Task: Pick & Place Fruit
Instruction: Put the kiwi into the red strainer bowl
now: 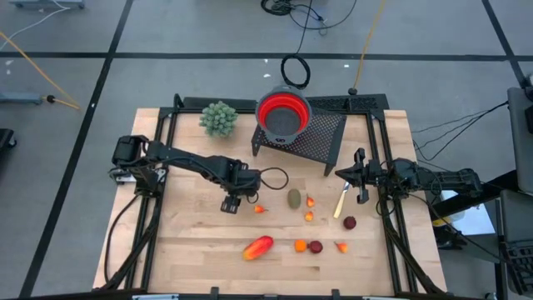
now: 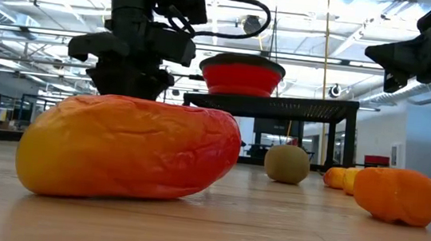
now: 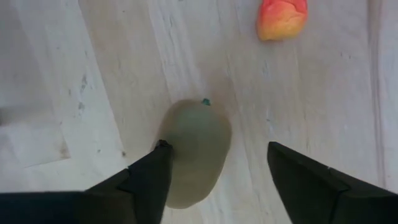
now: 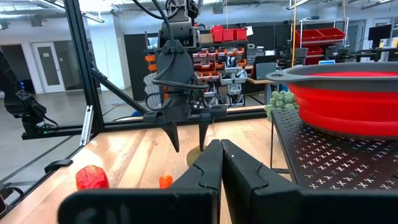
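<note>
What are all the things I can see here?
Ovals: two, olive; one mid-table, one between the left gripper's fingers.
Long fruit: one, red-orange, front of table.
Small bits: five, orange to red, around the middle and front, e.g..
Dark bits: two, dark red, front right, e.g..
Pale piece: one, yellowish, right of centre.
Bowl: one, red, on the rack.
Rack: one, black, back of table.
Plant ball: one, green, back left.
Table: one, wooden.
Left gripper: open, around an oval.
Right gripper: shut, waiting by the rack.
</note>
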